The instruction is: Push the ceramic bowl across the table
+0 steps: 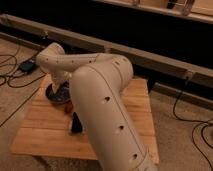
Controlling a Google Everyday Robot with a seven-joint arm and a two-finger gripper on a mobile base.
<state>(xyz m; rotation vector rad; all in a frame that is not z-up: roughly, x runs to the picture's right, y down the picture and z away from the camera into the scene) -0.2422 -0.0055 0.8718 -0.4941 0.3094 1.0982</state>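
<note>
Reaching down at the end of the pale arm (pixel 102 107), the gripper (pixel 61 90) hangs at the ceramic bowl (pixel 51 94), over its inside. I cannot tell whether the gripper is apart or together. The bowl sits toward the table's (pixel 42 135) ten o'clock corner. A flat black slab (pixel 76 123) lies near the bowl's five o'clock. The bulky arm hides the table's middle.

Black flat slab (pixel 76 123) lies on the desk (pixel 45 135), left of centre. Black box (pixel 26 65) sits on the floor (pixel 175 150), left. Cables (pixel 176 102) cross the floor, right. Hand (pixel 60 91): over the desk's far-left part.
</note>
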